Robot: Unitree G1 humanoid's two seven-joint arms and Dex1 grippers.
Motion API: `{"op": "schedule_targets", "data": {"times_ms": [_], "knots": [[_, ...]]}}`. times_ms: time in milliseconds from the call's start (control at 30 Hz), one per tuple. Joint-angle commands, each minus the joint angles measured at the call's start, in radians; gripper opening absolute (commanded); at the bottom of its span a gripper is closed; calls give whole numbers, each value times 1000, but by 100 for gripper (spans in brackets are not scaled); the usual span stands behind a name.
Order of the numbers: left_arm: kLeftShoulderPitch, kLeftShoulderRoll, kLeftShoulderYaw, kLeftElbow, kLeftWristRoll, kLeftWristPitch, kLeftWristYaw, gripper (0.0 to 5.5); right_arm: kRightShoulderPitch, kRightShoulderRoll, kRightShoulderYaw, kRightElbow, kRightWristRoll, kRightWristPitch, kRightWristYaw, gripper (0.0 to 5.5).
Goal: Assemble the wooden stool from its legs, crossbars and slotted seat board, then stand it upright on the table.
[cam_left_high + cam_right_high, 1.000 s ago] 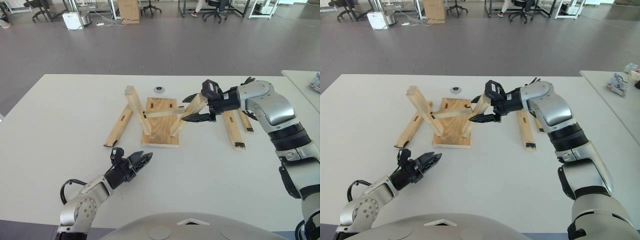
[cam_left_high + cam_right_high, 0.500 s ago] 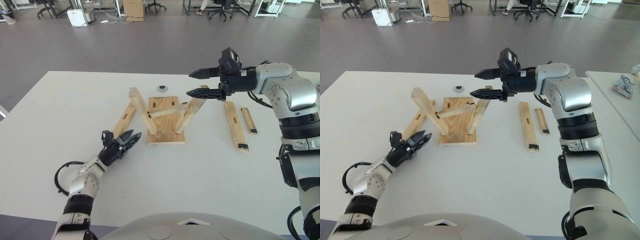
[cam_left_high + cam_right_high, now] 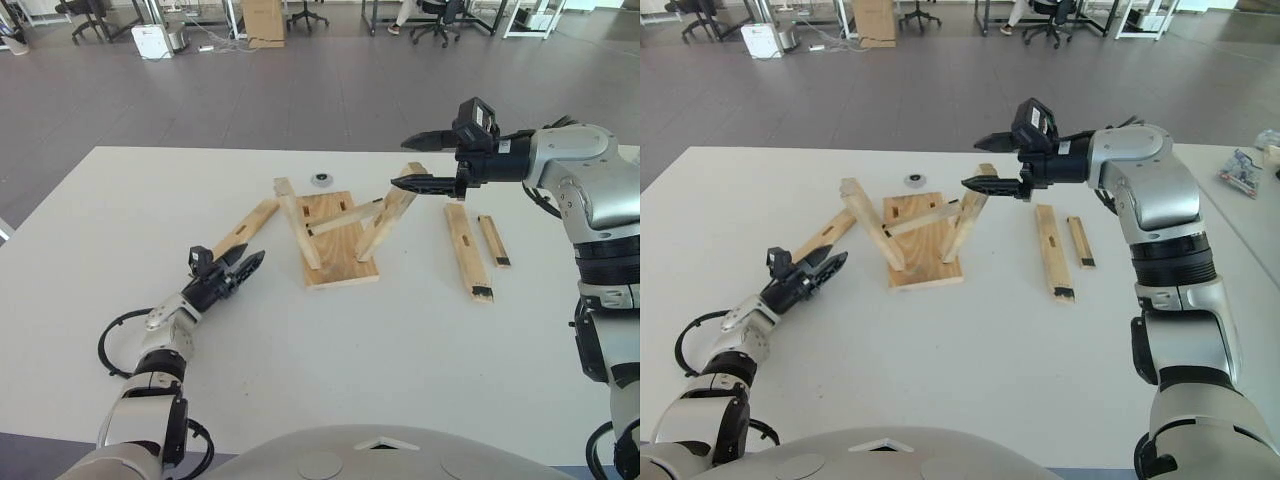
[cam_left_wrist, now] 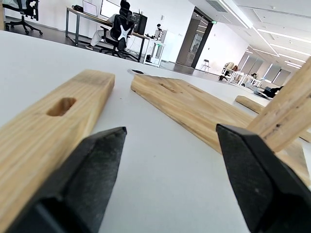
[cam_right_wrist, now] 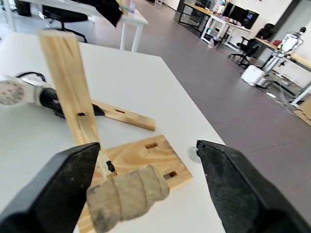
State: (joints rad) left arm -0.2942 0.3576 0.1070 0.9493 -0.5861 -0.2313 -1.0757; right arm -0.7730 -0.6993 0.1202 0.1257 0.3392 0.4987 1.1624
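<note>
The slotted seat board lies flat mid-table. Two legs rise from it at a slant, joined by a crossbar. My right gripper is open, its fingers either side of the right leg's top end; whether they touch it I cannot tell. A loose leg lies left of the board. My left gripper is open and low on the table, right beside that leg's near end. Another leg and a short crossbar lie at the right.
A small round metal part sits just behind the seat board. The white table has wide bare room in front and at the far left. A second table's corner with clutter stands off to the right.
The head camera shifted. My left arm stretched forward to the loose leg on the left. My right gripper rose a little further at the right leg's upper end.
</note>
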Motion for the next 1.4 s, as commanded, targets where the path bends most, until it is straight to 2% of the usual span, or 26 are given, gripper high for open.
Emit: {"op": "schedule_targets", "data": {"times_ms": [33,100,267,333,467,533,733,967,1067,1133,1233,1300,1400], "knots": [[141,-81,-30,237,122,81,61,344,-56,21,-10,46,-126,-175,-132,371],[137,-86,-26,246,126,76,62,344,-65,46,-27,-15,-150,-238,-193,371],[139,-94,3,270,114,66,67,344,18,126,23,-339,-438,-423,-520,371],[142,-95,11,261,109,66,66,344,108,125,123,-398,-651,-481,-621,371],[171,-110,18,142,94,101,60,344,332,162,313,-296,-910,-485,-750,371],[180,-116,18,100,93,118,65,344,371,179,344,-262,-956,-444,-744,371],[227,-141,19,-3,88,154,104,344,410,213,331,-294,-960,-414,-729,371],[295,-161,2,-187,73,230,157,344,153,192,110,-400,-915,-445,-793,371],[326,-167,-3,-264,73,273,182,344,81,195,57,-430,-918,-448,-810,371],[330,-169,1,-259,81,278,185,344,152,207,102,-379,-940,-475,-825,371],[306,-170,4,-228,92,279,183,344,407,199,286,-201,-988,-489,-767,371],[298,-165,5,-224,94,286,174,344,519,220,325,-287,-972,-380,-675,371],[314,-145,22,-182,93,262,135,344,531,255,329,-379,-957,-313,-636,371]]}}
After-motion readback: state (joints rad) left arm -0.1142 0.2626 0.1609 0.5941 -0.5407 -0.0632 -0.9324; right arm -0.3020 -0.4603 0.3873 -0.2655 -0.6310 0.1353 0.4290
